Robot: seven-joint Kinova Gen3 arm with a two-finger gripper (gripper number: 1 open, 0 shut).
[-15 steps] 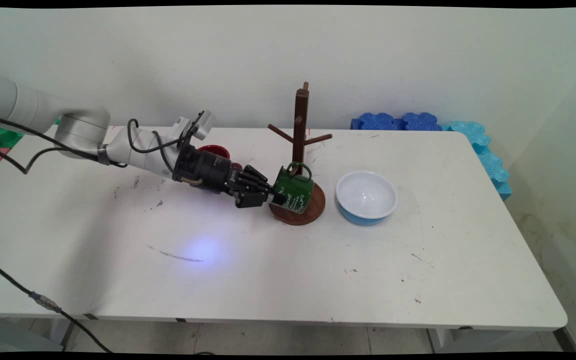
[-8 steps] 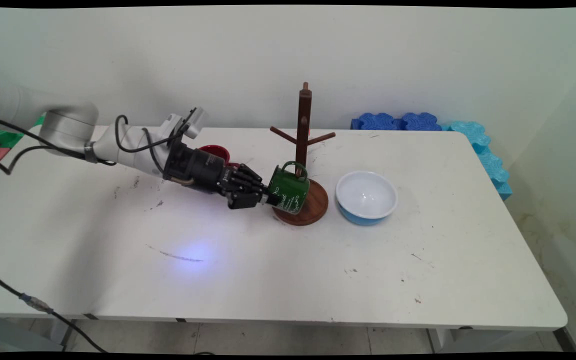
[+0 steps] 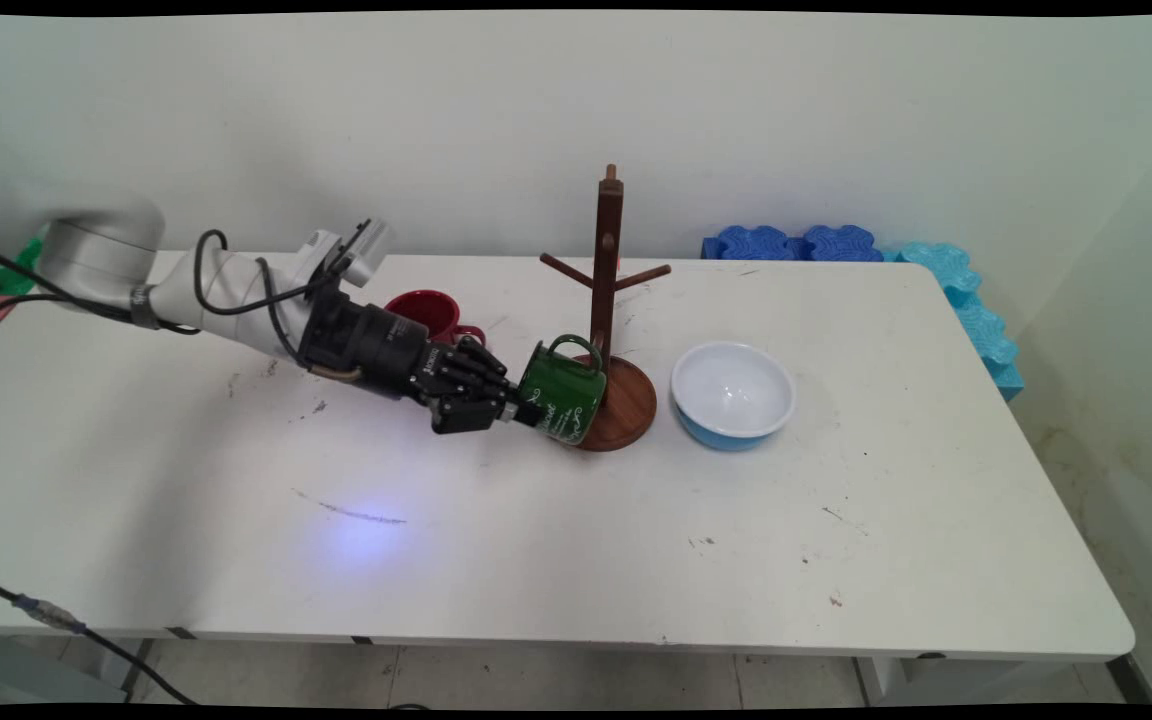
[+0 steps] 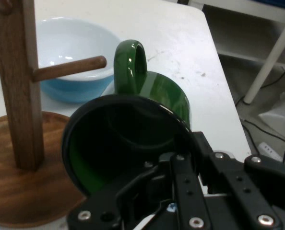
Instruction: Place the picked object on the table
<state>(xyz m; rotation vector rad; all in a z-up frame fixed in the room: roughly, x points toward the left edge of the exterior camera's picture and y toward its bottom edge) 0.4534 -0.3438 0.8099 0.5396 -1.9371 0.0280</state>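
My gripper (image 3: 518, 411) is shut on the rim of a green mug (image 3: 561, 391), which lies on its side in the air with its handle (image 3: 573, 345) pointing up. In the hand view the green mug (image 4: 133, 139) opens toward the camera, and my gripper (image 4: 173, 165) pinches its lower rim. The mug hangs just left of the wooden mug tree (image 3: 608, 300), over the edge of its round base (image 3: 631, 405). One peg of the mug tree (image 4: 68, 68) sticks out beside the mug's handle (image 4: 131, 67), not through it.
A blue bowl with a white inside (image 3: 733, 392) stands right of the mug tree. A red mug (image 3: 423, 312) sits behind my wrist. Blue foam blocks (image 3: 796, 243) lie along the table's far right edge. The table's right edge (image 4: 219, 72) shows in the hand view.
My gripper has drawn back to the left with the green mug, taking its handle away from the tree's post. The mug tree has settled upright and shifted slightly right.
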